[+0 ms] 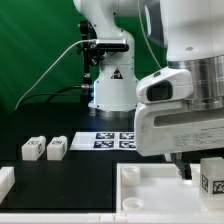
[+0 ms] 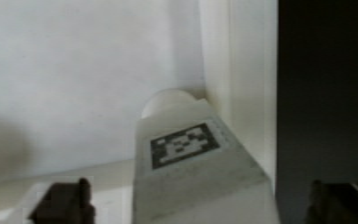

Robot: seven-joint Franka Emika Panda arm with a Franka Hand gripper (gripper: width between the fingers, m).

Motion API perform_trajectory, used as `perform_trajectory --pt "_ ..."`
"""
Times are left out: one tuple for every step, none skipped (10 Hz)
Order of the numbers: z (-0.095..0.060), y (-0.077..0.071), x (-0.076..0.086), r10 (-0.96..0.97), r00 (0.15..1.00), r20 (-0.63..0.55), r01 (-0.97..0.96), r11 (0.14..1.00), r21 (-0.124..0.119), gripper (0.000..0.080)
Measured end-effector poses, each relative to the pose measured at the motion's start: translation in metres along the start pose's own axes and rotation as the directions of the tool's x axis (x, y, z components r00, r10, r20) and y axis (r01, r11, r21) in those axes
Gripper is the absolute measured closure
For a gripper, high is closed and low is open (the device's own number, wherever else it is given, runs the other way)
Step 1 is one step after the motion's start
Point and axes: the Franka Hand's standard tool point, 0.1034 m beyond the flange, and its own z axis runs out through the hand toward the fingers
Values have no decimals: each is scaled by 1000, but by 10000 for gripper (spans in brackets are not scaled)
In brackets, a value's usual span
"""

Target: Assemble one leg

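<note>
Fingers [image 2: 188, 203] spread wide, astride leg [image 2: 197, 150] without clear contact; leg standing upright against tray [image 1: 150, 180] rim at exterior view's right; two more blocks [image 1: 44, 148] on bench [image 1: 70, 175].

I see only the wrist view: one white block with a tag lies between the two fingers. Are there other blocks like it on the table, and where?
Observer: Yes, two. The left spare leg and the right spare leg stand side by side on the black table, toward the exterior view's left.
Operator: What lies between them and my gripper?
Observer: The marker board, flat on the table in front of the robot's base.
Operator: Where does the leg under the gripper stand?
Observer: At the exterior view's right, by the right end of the large white tray-like part. I cannot tell whether it rests on that part or behind it.
</note>
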Motion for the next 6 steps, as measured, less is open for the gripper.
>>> perform_trajectory --pt "0 0 0 17 1000 0 -17 1000 0 425" --pt "0 0 0 72 997 0 -72 997 0 425" --pt "0 2 0 189 982 0 -189 982 -1 499" --pt "0 2 0 238 971 0 -238 971 -1 499" --pt "0 3 1 360 933 4 -360 933 10 499" --pt "0 3 1 523 852 18 -524 852 28 499"
